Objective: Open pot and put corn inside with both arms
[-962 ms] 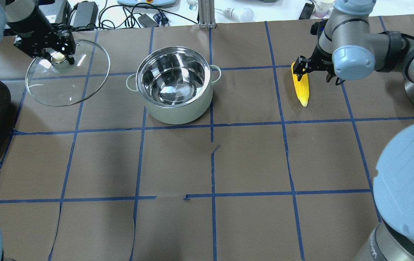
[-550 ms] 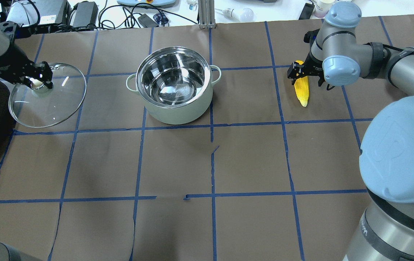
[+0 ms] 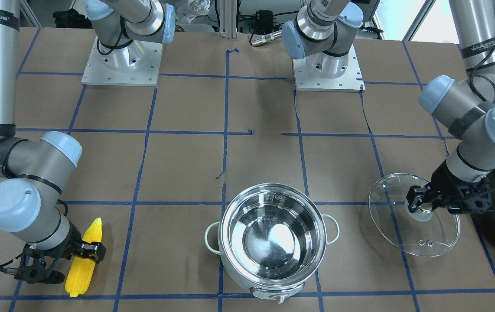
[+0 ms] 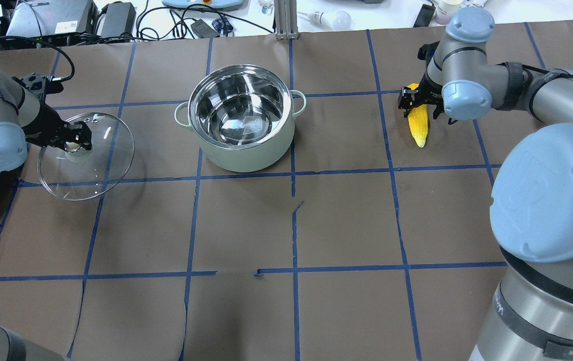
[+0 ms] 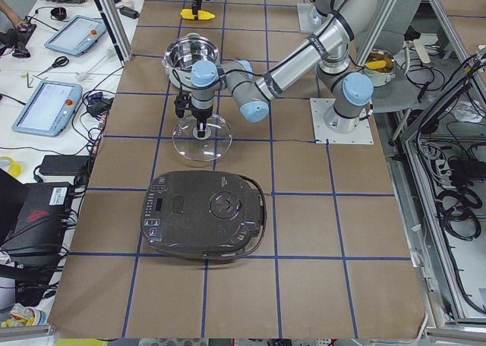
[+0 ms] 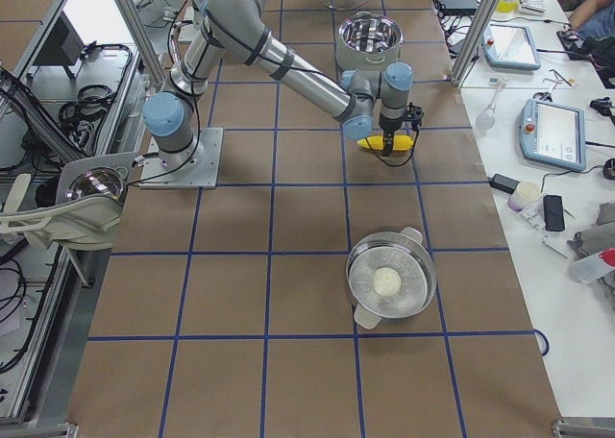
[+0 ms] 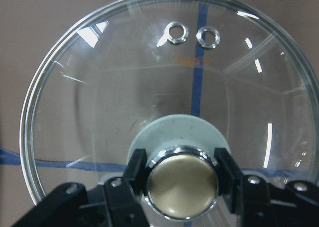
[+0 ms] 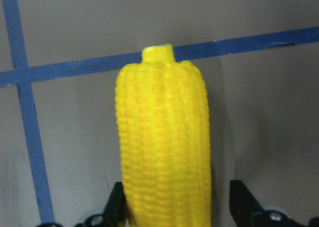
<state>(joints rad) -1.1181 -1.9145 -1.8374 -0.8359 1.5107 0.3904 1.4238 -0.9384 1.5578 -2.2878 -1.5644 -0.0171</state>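
Observation:
The pot (image 4: pixel 246 155) stands open and empty at the table's middle back; it also shows in the front view (image 3: pixel 226 234). My left gripper (image 4: pixel 77 143) is shut on the knob (image 7: pixel 182 182) of the clear glass lid (image 4: pixel 91 173), held low over the table left of the pot; whether the lid touches the table I cannot tell. The corn (image 4: pixel 419 128) lies on the table right of the pot. My right gripper (image 4: pixel 417 103) is open, its fingers (image 8: pixel 244 204) on either side of the corn's (image 8: pixel 162 147) middle, with a gap on one side.
A black rounded appliance (image 5: pixel 205 213) sits at the table's left end, close to the lid. A second steel pot (image 6: pixel 357 315) with a white thing inside stands near the right end. Cables and devices lie beyond the back edge.
My left gripper has carried the lid down and nearer, left of the pot. My right gripper has come down over the corn's middle. The corn has not moved.

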